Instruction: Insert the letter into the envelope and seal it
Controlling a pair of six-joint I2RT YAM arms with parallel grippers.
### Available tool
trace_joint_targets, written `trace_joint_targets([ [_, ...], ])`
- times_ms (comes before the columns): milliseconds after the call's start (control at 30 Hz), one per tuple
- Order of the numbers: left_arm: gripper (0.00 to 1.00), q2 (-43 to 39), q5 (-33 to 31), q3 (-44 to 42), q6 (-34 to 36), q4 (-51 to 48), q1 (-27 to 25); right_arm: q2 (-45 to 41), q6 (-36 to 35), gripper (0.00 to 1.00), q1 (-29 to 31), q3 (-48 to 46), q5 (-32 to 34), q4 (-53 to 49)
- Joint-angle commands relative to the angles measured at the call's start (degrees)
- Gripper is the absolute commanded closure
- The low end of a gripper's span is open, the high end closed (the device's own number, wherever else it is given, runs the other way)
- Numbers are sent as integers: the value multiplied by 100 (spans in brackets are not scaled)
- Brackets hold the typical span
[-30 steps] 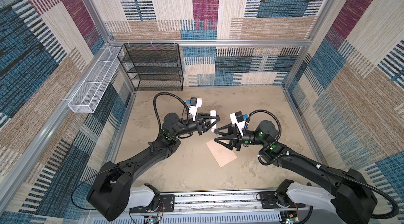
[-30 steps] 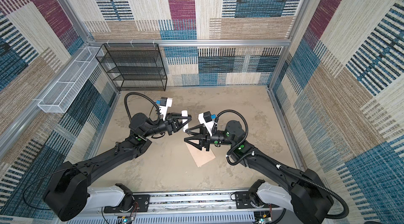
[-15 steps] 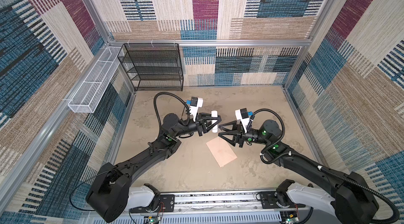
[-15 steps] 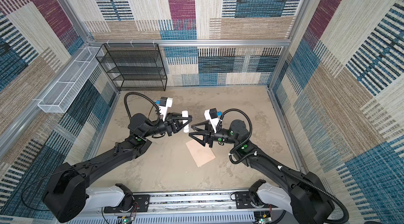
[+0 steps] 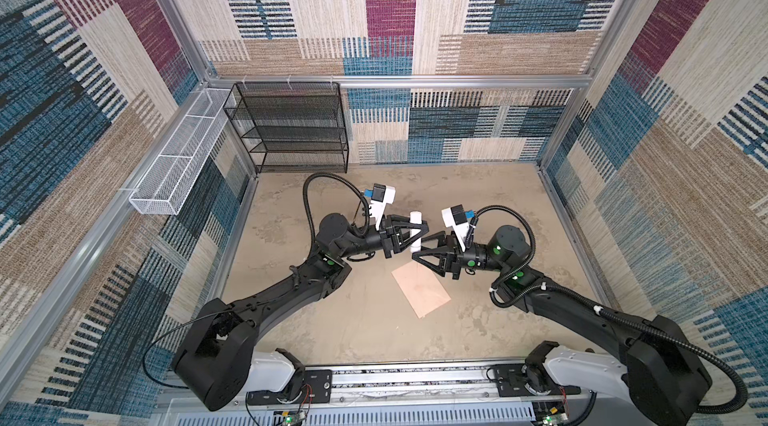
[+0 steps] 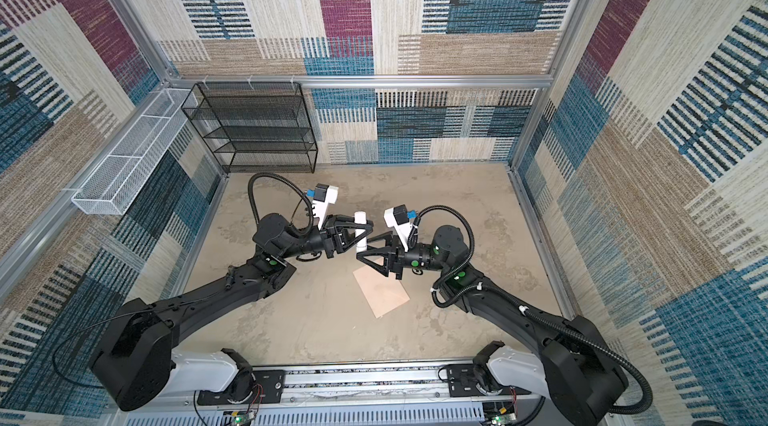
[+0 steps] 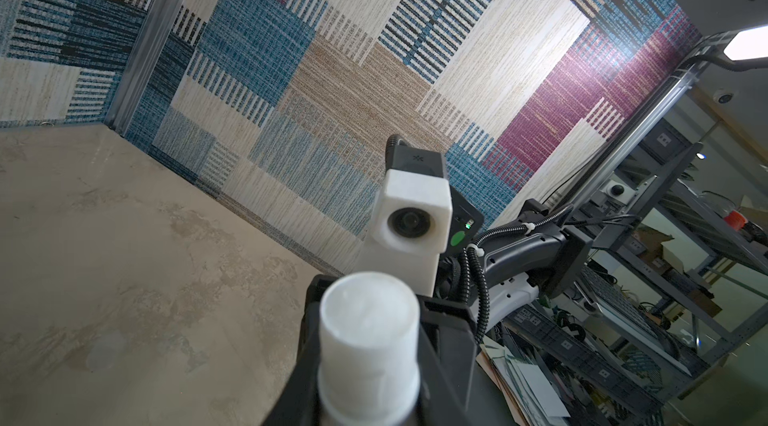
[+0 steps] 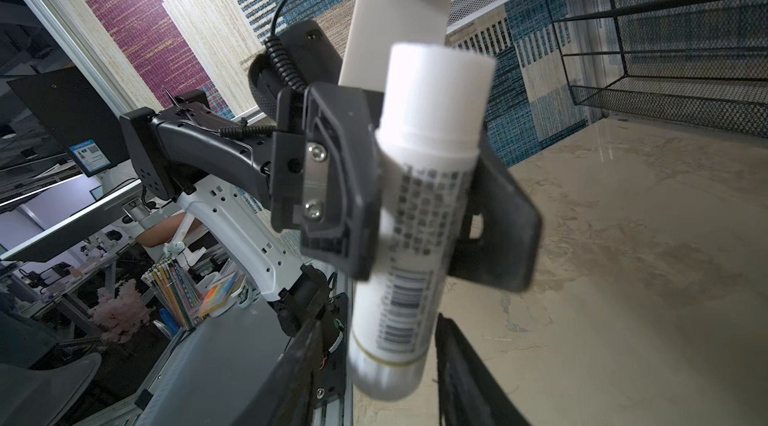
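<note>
The pale peach-pink envelope [image 5: 420,286] [image 6: 380,293] lies flat on the table, below and between the two grippers. The letter does not show in any view. My left gripper [image 5: 417,232] [image 6: 363,232] [image 8: 419,203] is shut on the middle of a small white tube [image 5: 415,230] [image 7: 370,345] [image 8: 424,216], held in the air. My right gripper [image 5: 417,250] [image 6: 362,248] [image 8: 386,365] faces it, open. Its fingers [image 8: 465,370] stand on either side of the tube's lower end, with a gap showing on one side.
A black wire shelf [image 5: 291,129] stands at the back left against the wall. A white wire basket [image 5: 178,170] hangs on the left wall. Patterned walls close in the tan table [image 5: 332,320] on three sides.
My right gripper moved slightly, and its jaws now straddle the tube's lower end, narrower than before. The left gripper and tube moved slightly to the right.
</note>
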Motion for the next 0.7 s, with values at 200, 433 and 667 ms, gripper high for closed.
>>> trace_joint_targets([
  [200, 100, 127, -54, 81, -77, 315, -43, -59, 106, 66, -7, -16, -143, 340],
  [433, 100, -120, -599, 18, 545, -615, -130, -291, -56, 72, -7, 178, 338, -423],
  [667, 100, -634, -2230, 287, 1628, -2741, -462, -680, -527, 78, 386, 559, 1854, -1918],
])
